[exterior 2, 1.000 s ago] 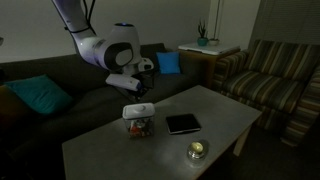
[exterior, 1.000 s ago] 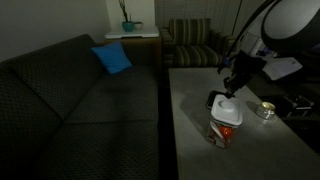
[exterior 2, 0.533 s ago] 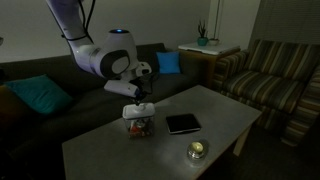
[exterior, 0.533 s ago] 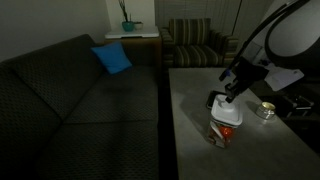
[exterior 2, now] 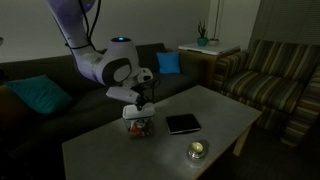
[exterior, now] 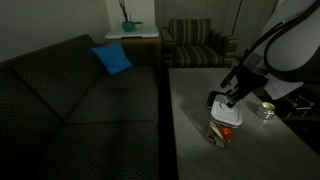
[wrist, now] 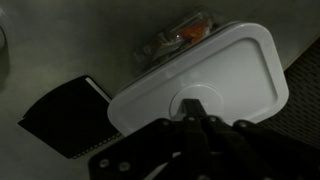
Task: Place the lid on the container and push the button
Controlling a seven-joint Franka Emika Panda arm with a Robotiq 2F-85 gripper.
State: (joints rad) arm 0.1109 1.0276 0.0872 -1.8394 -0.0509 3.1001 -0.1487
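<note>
The white lid (wrist: 228, 66) lies on top of the container (wrist: 183, 32), with the orange and red body showing past its far edge. In both exterior views the lid (exterior: 224, 107) (exterior 2: 135, 111) covers the container (exterior: 224, 130) (exterior 2: 139, 126) on the table. My gripper (wrist: 193, 103) is shut, with its tips together on the round button in the lid's middle. It stands straight above the container in both exterior views (exterior: 233, 97) (exterior 2: 140, 102).
A black flat notebook (exterior 2: 183, 123) (wrist: 62, 118) lies on the table beside the container. A small round shiny tin (exterior: 265, 110) (exterior 2: 198, 149) sits near the table's edge. A dark couch with a blue pillow (exterior: 112, 58) runs along one side.
The arm has come down and shifted a little over the container. The gripper's tips now sit lower, on the lid. The lid and container have not moved.
</note>
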